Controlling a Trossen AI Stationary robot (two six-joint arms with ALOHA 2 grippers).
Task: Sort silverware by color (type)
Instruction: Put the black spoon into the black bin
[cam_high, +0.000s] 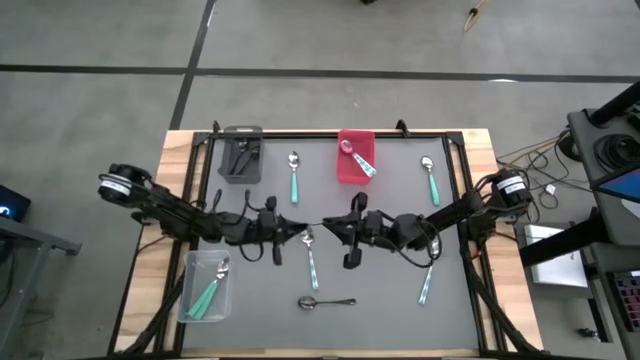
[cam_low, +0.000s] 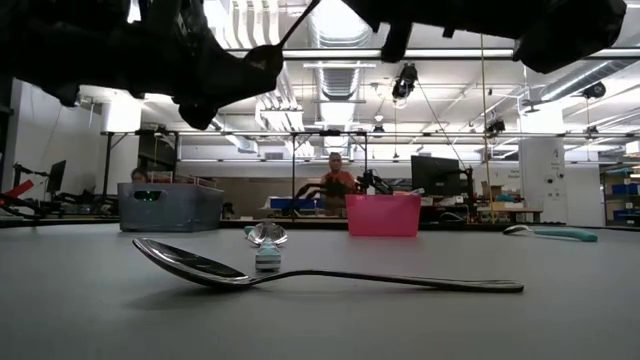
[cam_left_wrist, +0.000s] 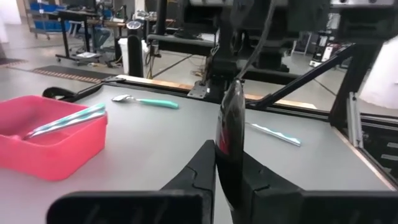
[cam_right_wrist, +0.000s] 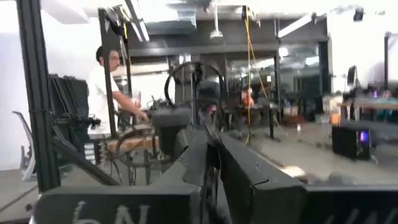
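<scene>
On my grey worktop (cam_high: 390, 290) I see a grey bin (cam_high: 241, 154) and a red bin (cam_high: 355, 157) along the far edge. A clear bin (cam_high: 204, 285) sits at the near left corner. A person (cam_right_wrist: 107, 87) stands in the room beyond.

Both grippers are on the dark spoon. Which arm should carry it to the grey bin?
Left. The left gripper clamps the dark spoon, and the grey bin sits on its side, farther from the right gripper.

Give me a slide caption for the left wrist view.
Left gripper fingers pinch a dark spoon above the table, red bin nearby.
</scene>
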